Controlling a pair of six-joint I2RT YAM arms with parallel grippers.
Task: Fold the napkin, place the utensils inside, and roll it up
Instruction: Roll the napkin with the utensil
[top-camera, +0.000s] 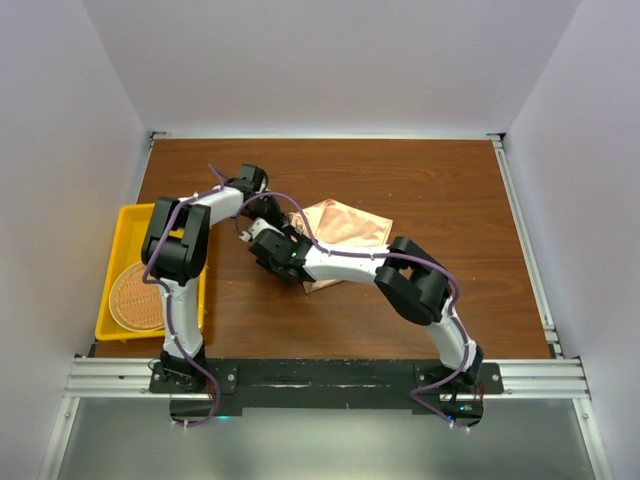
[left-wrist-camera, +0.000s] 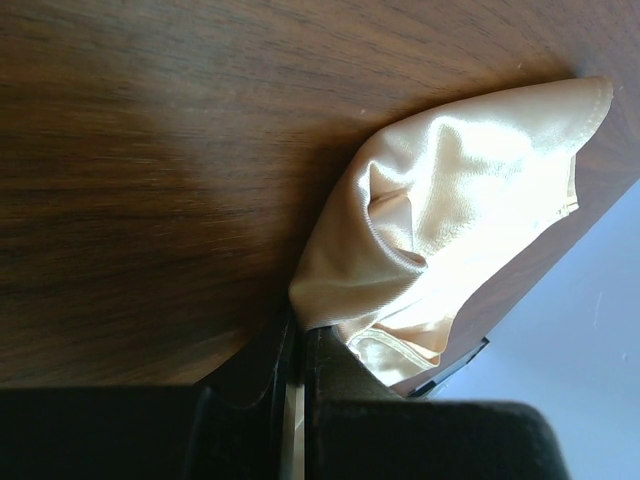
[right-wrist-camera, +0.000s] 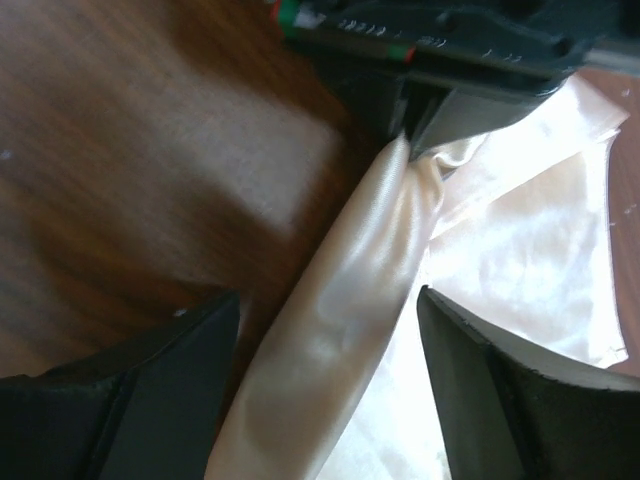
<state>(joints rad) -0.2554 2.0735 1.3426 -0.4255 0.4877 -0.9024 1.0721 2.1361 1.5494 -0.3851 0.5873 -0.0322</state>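
The peach napkin (top-camera: 345, 224) lies crumpled on the wooden table, right of centre. My left gripper (top-camera: 268, 212) is shut on its far-left end, and in the left wrist view the cloth (left-wrist-camera: 450, 210) bunches out from the shut fingertips of that gripper (left-wrist-camera: 300, 325). My right gripper (right-wrist-camera: 328, 300) is open, one finger on each side of a raised rolled fold of napkin (right-wrist-camera: 350, 290) without touching it. That fold runs up to the left gripper (right-wrist-camera: 420, 115), which pinches its end. In the top view the right gripper (top-camera: 272, 250) sits just in front of the left one. The utensils are out of view.
A yellow tray (top-camera: 125, 215) at the table's left edge holds a round woven wicker mat (top-camera: 135, 295). The left arm's elbow hangs over the tray. Metal rails run along the table's right side and near edge.
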